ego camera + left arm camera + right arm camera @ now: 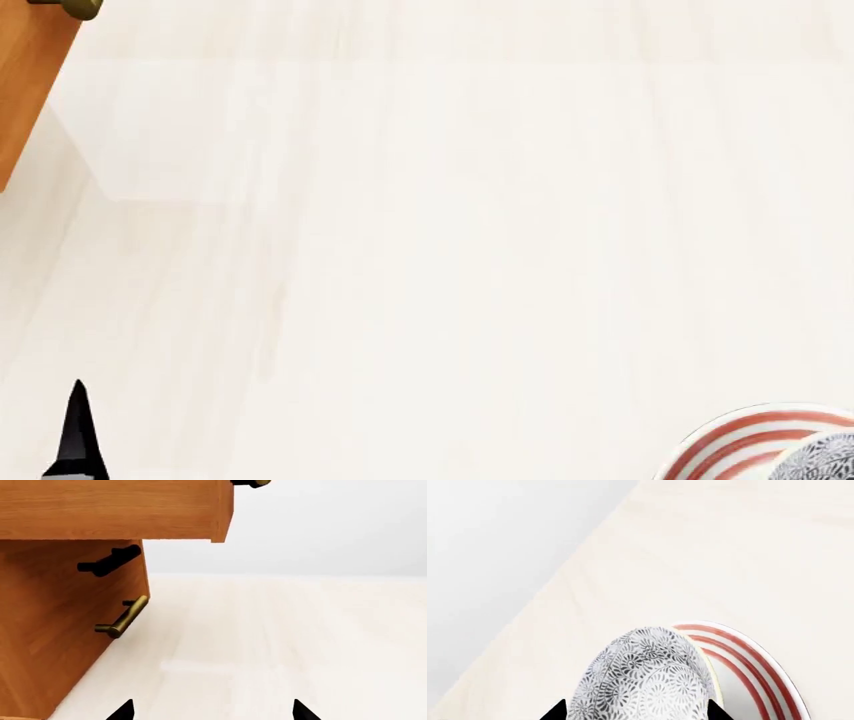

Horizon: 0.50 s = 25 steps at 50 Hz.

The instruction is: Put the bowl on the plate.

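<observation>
1. Pale wood tabletop [441, 250] fills pretty much the whole head view, with a plain light-grey backdrop behind it in the wrist views.
2. Far left, a brown wooden cabinet [60, 630] stands beside the tabletop. It has one brass handle [123, 617] and a black handle [107, 562] above it, and an overhanging top piece cuts off at the frame edge.
3. Left gripper [212, 711] hangs over bare tabletop near that cabinet. Only the two black fingertips poke into its wrist view, spread wide with nothing between them, so it's parted and empty. My guess is it's just parked out of the way, since the job is happening on the other side.
4. Over on the right is the plate [760, 665], white with red rings. Only a slice of it shows in either view.
5. Bowl [647, 680] sits between the tips of the right gripper [637, 711], overlapping the plate's near edge. The tips are spread wide, so I'd say it's open, not clamped on the bowl.
6. Can't tell if the bowl is resting fully on the plate. It looks tilted.
7. In the head view the bowl is barely a sliver in the corner.
</observation>
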Motion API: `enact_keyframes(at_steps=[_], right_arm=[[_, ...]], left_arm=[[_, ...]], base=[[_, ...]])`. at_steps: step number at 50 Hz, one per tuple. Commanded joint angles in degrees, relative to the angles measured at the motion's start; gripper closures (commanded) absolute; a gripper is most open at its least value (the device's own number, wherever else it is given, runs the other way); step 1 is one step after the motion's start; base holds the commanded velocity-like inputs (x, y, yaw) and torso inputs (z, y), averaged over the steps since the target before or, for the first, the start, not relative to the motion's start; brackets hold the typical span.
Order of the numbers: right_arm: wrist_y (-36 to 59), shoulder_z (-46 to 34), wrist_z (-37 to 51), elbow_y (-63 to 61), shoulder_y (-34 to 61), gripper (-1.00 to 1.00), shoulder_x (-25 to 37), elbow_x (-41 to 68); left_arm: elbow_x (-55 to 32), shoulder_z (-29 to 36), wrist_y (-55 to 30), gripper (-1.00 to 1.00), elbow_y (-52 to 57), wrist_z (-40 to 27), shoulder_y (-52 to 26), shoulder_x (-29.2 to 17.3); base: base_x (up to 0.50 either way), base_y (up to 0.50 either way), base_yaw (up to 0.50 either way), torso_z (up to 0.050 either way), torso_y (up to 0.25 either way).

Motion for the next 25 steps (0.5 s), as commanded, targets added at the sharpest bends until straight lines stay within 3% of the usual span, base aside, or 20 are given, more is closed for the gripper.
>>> enact_keyframes(at_steps=[1, 11, 13, 17, 25], right_arm=[[-1.43, 3.52, 0.51, -6.50, -0.09, -1.00, -0.65, -2.34], [-1.79, 4.29, -3.54, -13.23, 0.06, -1.00, -0.72, -15.09], [-3.09, 3.26, -7.16, -16.73, 0.24, -1.00, -1.32, -23.46], [-4.15, 2.07, -8.87, -18.84, 0.24, -1.00, -1.57, -29.35], [-6.31, -0.25, -8.92, -22.16, -0.23, -1.00, -1.72, -41.05]], left_arm=[[2.63, -1.50, -2.97, -1.00, 1.20, 2.04, -3.06, -2.25], [6.14, -3.29, -5.00, -1.00, 0.11, 1.49, -7.18, -6.03], [7.25, -3.89, -5.68, -1.00, -0.35, 0.89, -8.24, -6.80], [8.53, -5.09, -6.76, -1.00, -0.54, -0.08, -9.26, -7.97], [10.19, -8.96, -10.29, -1.00, -1.59, -2.05, -11.12, -10.96]], base=[[0.00, 0.00, 0.00, 0.000, 0.000], [0.00, 0.00, 0.00, 0.000, 0.000], [0.00, 0.00, 0.00, 0.000, 0.000], [0.00, 0.00, 0.00, 0.000, 0.000], [0.00, 0.00, 0.00, 0.000, 0.000]])
